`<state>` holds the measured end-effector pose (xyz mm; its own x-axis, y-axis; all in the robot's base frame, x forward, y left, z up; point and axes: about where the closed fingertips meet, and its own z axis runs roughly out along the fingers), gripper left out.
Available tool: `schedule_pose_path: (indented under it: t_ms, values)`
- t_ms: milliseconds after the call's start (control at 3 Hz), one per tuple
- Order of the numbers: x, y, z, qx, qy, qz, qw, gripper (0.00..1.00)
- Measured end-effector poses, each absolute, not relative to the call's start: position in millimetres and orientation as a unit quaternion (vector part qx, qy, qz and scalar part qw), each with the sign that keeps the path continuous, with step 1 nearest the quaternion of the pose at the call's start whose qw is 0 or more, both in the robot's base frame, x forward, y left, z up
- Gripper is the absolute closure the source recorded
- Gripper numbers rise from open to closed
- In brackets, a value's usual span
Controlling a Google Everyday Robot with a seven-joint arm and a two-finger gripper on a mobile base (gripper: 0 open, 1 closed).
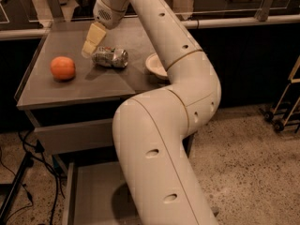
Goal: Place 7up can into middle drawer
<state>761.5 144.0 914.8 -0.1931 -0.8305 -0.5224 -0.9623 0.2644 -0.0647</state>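
Observation:
The 7up can (pixel 110 57) lies on its side on the grey cabinet top (pixel 93 86), silvery with faint green marks. My gripper (pixel 92 41) hangs just above the can's left end, close to it, with nothing seen in it. The middle drawer (pixel 93 193) stands pulled out at the bottom of the view, its bare grey floor partly hidden behind my arm (pixel 154 139).
An orange (pixel 63 68) sits on the cabinet top left of the can. A shallow white bowl (pixel 154 65) sits right of the can, partly behind my arm. Cables (pixel 28 163) hang at the lower left. A wheeled stand (pixel 286 111) is at the right.

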Motion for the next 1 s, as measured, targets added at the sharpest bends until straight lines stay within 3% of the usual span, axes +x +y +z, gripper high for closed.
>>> schedule_pose_path:
  t_ms: [1000]
  values:
    - [779.9, 131.7, 867.4, -0.575, 0.776, 0.147, 0.214, 0.00]
